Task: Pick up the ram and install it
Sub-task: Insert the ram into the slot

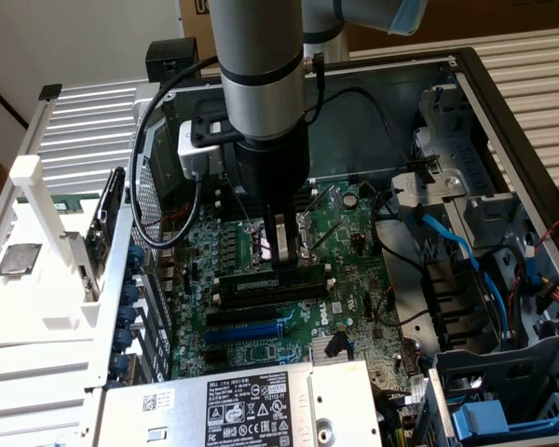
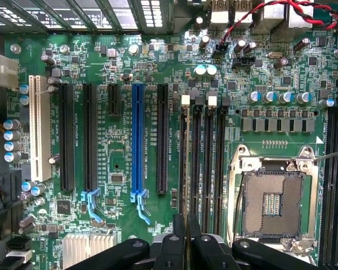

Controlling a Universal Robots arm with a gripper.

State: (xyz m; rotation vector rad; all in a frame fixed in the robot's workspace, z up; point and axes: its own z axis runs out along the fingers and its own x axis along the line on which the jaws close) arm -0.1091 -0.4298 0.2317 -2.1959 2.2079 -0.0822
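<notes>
Gripper [image 1: 281,264] hanging low over green motherboard [image 1: 349,233], fingers pinching top edge of the ram [image 1: 261,284], ram standing among black memory slots [image 2: 208,169]

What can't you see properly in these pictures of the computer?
- Exterior view: the end effector covers the middle of the ram, so I can't tell if it is held or already seated.
- Exterior view: the arm blocks much of the processor socket.
- Exterior view: the print on the power supply label is too small to read.
- Wrist view: the outermost black slots run off the picture's edge.
</notes>
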